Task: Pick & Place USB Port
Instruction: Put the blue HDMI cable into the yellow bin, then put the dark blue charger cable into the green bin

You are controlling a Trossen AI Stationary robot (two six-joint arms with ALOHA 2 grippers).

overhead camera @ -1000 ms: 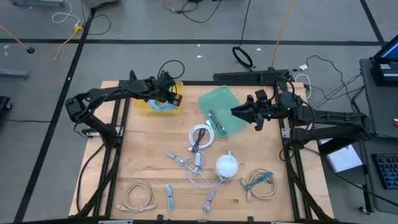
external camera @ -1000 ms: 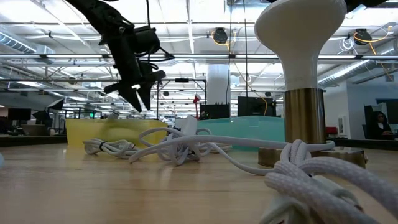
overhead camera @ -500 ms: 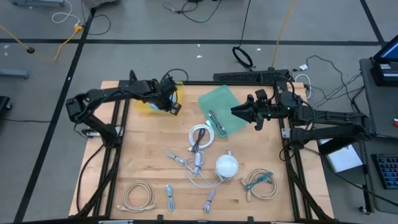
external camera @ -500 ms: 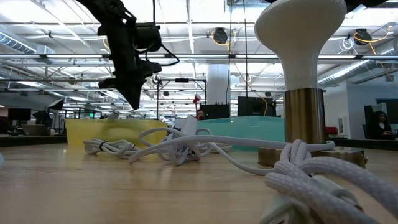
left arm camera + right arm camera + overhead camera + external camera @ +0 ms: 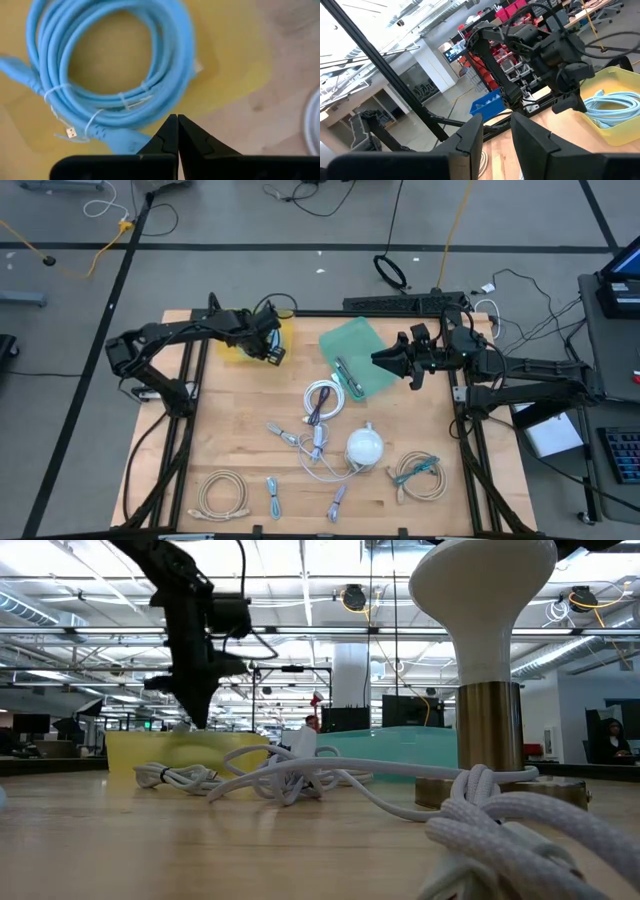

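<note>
Snapped shut and empty, left gripper (image 5: 177, 125) hangs over yellow tray (image 5: 236, 350); blue cable (image 5: 112, 75) coiled inside; right gripper (image 5: 496, 131) part-open beside green tray (image 5: 362, 352).

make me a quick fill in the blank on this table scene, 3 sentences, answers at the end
1. The coiled blue cable lies in the ____ tray.
2. The left gripper hangs above that tray with its fingers ____.
3. The right gripper hovers at the edge of the ____ tray, holding nothing.

Missing words: yellow; shut; green
</note>
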